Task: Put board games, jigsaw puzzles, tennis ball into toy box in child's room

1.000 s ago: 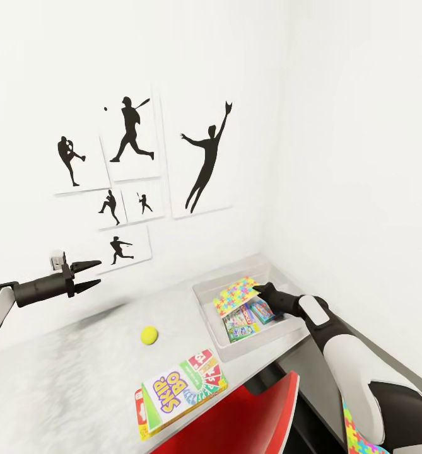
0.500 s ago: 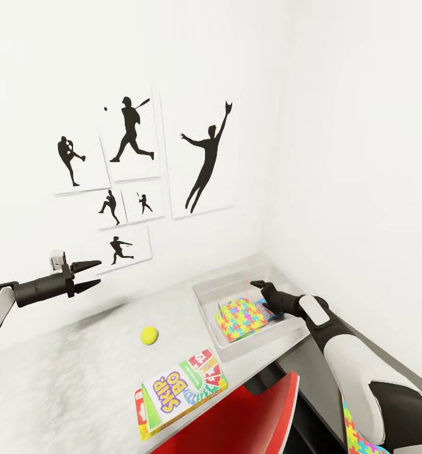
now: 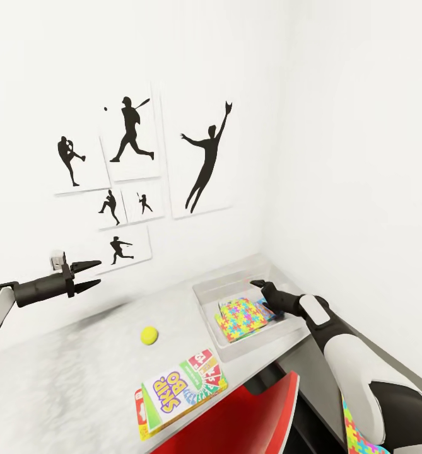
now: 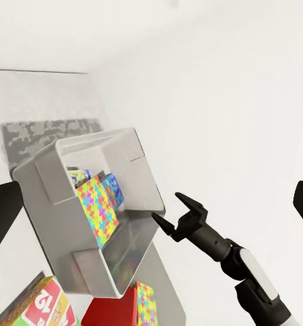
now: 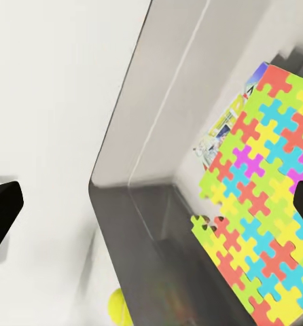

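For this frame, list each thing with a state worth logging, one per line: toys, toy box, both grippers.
Jigsaw puzzle: lying in the toy box, on top of a game box, not held.
Toy box: on the table, open-topped, partly filled.
Tennis ball: on the table, outside the box.
SKIP BO game: flat at the table's near edge, outside the box.
Right gripper: open, empty, above the box.
Left gripper: open, empty, raised over the table.

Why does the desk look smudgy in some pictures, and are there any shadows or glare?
Head view: the table looks mottled and grainy, with a soft shadow under the left gripper. Left wrist view: a blotchy grey patch beside the toy box. Right wrist view: the jigsaw puzzle is sharp; no glare.
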Controlling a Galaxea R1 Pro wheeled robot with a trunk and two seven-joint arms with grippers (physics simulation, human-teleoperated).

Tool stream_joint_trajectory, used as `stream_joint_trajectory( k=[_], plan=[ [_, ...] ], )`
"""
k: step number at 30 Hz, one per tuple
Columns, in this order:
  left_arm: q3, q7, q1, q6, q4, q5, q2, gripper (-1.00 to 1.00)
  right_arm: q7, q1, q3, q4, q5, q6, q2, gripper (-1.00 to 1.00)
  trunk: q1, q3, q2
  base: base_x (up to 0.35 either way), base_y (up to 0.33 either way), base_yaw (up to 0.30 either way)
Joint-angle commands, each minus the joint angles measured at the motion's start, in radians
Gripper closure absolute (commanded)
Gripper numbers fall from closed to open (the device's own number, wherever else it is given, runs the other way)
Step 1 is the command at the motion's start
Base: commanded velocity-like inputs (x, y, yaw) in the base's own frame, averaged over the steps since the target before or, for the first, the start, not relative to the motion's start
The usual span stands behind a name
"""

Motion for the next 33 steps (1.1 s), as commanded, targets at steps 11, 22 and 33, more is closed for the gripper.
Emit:
stream_joint_trajectory(
  k=[11,22,33],
  plan=[
    [0.001,-0.004,-0.001,0.004,0.0,-0.002,0.0,-1.0,0.062,0.002,-0.006,-0.137,-0.003,0.055,-0.025,-1.0,0.001,-0.002,-0.002,0.0,0.0,0.0],
    [0.0,-0.004,-0.001,0.004,0.0,-0.002,0.0,-1.0,0.07,0.002,-0.012,-0.196,-0.008,0.129,-0.028,-1.0,0.001,-0.002,-0.002,-0.045,0.0,0.0],
    [0.001,-0.004,-0.001,0.004,0.0,-0.002,0.0,-1.0,0.068,0.003,-0.02,-0.222,-0.014,0.163,-0.029,-1.0,0.001,-0.002,-0.002,-0.229,0.055,0.0]
  ],
)
